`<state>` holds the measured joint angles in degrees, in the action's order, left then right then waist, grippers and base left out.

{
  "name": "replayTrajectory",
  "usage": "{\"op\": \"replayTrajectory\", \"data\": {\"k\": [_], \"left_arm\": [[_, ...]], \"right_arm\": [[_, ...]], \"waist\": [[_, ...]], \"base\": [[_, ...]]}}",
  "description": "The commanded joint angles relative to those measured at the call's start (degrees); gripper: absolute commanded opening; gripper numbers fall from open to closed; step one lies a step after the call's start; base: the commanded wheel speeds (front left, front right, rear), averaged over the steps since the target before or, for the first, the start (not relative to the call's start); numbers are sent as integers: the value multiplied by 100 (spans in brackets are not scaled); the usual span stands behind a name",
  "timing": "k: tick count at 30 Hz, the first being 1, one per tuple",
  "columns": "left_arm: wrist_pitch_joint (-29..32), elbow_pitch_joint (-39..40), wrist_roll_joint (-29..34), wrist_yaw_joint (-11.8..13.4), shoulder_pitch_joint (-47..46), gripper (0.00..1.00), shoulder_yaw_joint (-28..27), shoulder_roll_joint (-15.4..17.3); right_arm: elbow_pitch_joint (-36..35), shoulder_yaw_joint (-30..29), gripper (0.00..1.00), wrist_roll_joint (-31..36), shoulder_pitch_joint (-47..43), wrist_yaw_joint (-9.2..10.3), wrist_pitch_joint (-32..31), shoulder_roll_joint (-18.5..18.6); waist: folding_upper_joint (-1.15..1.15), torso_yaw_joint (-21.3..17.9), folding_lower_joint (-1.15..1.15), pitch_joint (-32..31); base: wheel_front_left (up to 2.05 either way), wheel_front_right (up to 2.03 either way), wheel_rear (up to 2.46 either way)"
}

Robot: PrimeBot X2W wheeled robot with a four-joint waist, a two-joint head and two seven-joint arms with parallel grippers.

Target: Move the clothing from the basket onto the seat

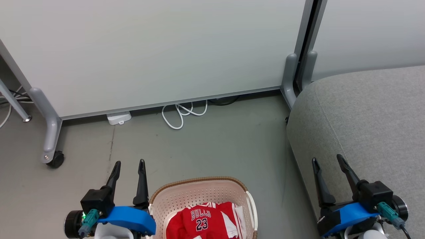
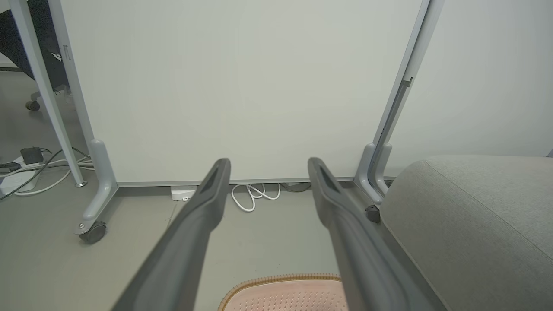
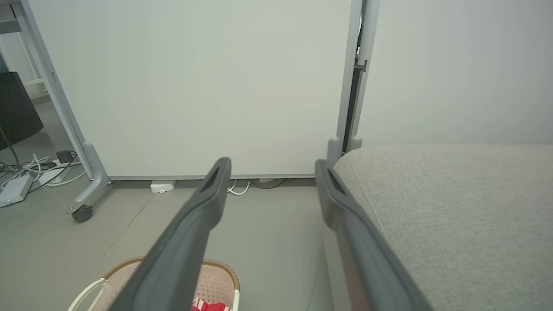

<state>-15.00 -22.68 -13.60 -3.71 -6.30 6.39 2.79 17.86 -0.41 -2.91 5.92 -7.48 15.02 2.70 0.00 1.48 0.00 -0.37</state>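
The red clothing (image 1: 202, 220), lettered "BULLS 23", lies bunched in the cream perforated basket (image 1: 199, 192) on the floor at the bottom centre of the head view. My left gripper (image 1: 129, 166) stands open just left of the basket, fingers pointing away, nothing between them. My right gripper (image 1: 327, 161) is open over the front corner of the light-grey seat (image 1: 365, 126), empty as well. The left wrist view shows the basket rim (image 2: 281, 280) below my left gripper (image 2: 268, 166). A scrap of clothing (image 3: 207, 306) and the basket (image 3: 216, 280) sit low in the right wrist view.
A white partition panel (image 1: 149, 49) on wheeled grey feet (image 1: 53, 156) stands behind the basket. A white cable (image 1: 181, 114) and a small white box (image 1: 119, 118) lie at its base. More cables and a power strip (image 2: 17, 177) lie at the far left. Grey floor separates basket and panel.
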Motion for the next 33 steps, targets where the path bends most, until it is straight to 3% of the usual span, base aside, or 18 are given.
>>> {"op": "replayTrajectory", "data": {"k": [1, 19, 33], "left_arm": [[-28, -5, -27, 13, -59, 100, 10, 18], [-23, -112, 143, -41, -76, 100, -1, 16], [-23, -973, 423, -218, -684, 100, 123, 361]], "right_arm": [[1, -4, 100, -11, 36, -2, 24, 33], [-41, 95, 100, -42, 125, -2, 23, 33], [-392, 621, 100, -383, 737, -2, 21, 27]], "waist": [[0, 0, 0, 1], [0, -132, 0, 148], [0, -946, 0, 1257]], "base": [[0, 0, 0], [0, 0, 0], [0, 0, 0]]}}
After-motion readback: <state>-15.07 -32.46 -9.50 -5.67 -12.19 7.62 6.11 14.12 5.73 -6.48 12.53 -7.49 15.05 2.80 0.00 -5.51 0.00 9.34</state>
